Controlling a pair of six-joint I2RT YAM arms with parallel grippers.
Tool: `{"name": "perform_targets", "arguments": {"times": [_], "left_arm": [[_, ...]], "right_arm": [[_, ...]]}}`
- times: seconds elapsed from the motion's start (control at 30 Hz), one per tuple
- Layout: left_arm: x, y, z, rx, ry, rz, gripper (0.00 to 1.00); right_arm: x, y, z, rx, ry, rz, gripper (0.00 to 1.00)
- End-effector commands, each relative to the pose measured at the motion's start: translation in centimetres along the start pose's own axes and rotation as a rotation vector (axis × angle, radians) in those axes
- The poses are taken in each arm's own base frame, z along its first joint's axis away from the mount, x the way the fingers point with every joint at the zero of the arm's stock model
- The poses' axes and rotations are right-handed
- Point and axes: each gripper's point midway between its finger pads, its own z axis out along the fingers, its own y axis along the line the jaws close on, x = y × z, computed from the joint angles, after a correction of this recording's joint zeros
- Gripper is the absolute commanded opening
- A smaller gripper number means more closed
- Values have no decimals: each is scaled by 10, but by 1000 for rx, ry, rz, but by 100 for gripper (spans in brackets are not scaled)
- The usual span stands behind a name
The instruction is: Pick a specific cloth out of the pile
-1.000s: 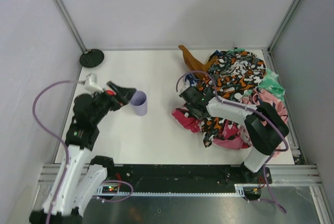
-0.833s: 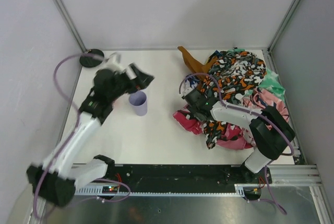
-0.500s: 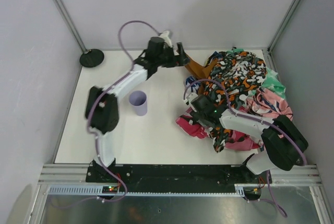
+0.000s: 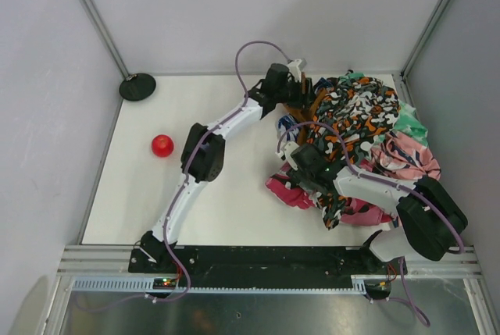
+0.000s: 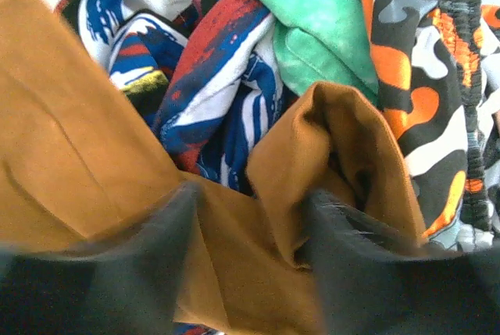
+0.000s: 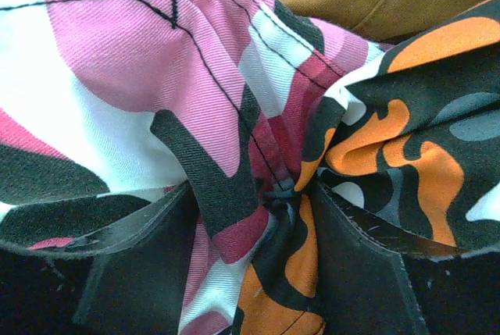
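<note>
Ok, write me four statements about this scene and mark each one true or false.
1. The left gripper straddles a fold of the rust-brown cloth. True.
2. A red ball lies on the table, apart from the pile. True.
3. The right gripper hangs over bare table. False: it is down in the pile, with pink and orange camouflage fabric bunched between its fingers.
4. The black disc sits on top of the pile. False: it lies at the table's far left corner.
</note>
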Motion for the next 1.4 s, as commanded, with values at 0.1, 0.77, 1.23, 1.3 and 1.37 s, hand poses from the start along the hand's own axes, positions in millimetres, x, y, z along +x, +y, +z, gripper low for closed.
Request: {"name": "perform_targets", "arguments": {"times": [0.1, 0.77, 1.23, 1.3, 1.37], "left_arm": [[-14, 7, -17, -116, -55, 95, 5], [-275, -57, -360, -658, -749, 406, 1], [-307, -158, -544, -839, -1065, 552, 1], [-304, -163, -543, -807, -1062, 554, 1], [-301, -162, -537, -786, -1048, 549, 1]], "right_arm": [[67, -14, 1, 76, 239, -24, 62], [95, -112, -16, 382, 217, 470, 62], [122, -150, -26, 464, 209, 769, 62], [116, -150, -26, 456, 197, 755, 62], [109, -148, -26, 446, 175, 742, 63]]}}
